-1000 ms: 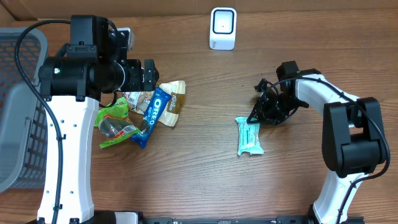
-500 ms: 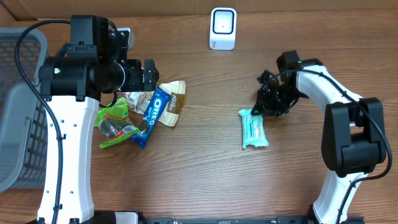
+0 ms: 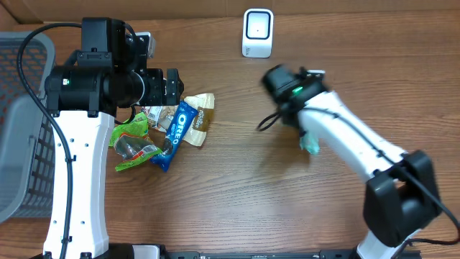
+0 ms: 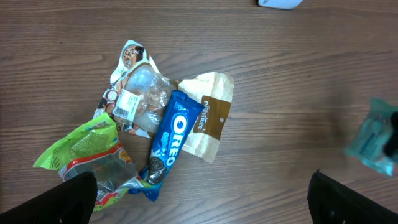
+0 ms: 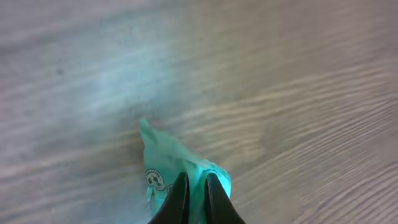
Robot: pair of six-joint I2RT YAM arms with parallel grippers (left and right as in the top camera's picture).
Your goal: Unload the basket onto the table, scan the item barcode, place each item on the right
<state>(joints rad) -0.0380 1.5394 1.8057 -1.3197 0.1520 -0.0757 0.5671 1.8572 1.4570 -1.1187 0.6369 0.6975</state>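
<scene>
My right gripper [image 5: 196, 178] is shut on a teal snack packet [image 5: 166, 163], pinching its upper edge so that it hangs above the wood table. From overhead only a corner of the packet [image 3: 311, 144] shows under the blurred right arm. The left wrist view catches the packet [image 4: 373, 140] at its right edge. A white barcode scanner [image 3: 258, 32] stands at the back of the table, to the back left of the packet. My left gripper [image 4: 202, 182] stands wide open and holds nothing, above the table beside the snack pile.
A snack pile lies at the left: a blue Oreo pack [image 3: 180, 129], a green bag [image 3: 133, 140], a tan wrapper [image 3: 203, 115]. A grey basket [image 3: 21, 122] stands at the far left edge.
My right gripper shut on the teal packet and lifted it off the table. The right arm swung toward the back. The left arm has not moved.
</scene>
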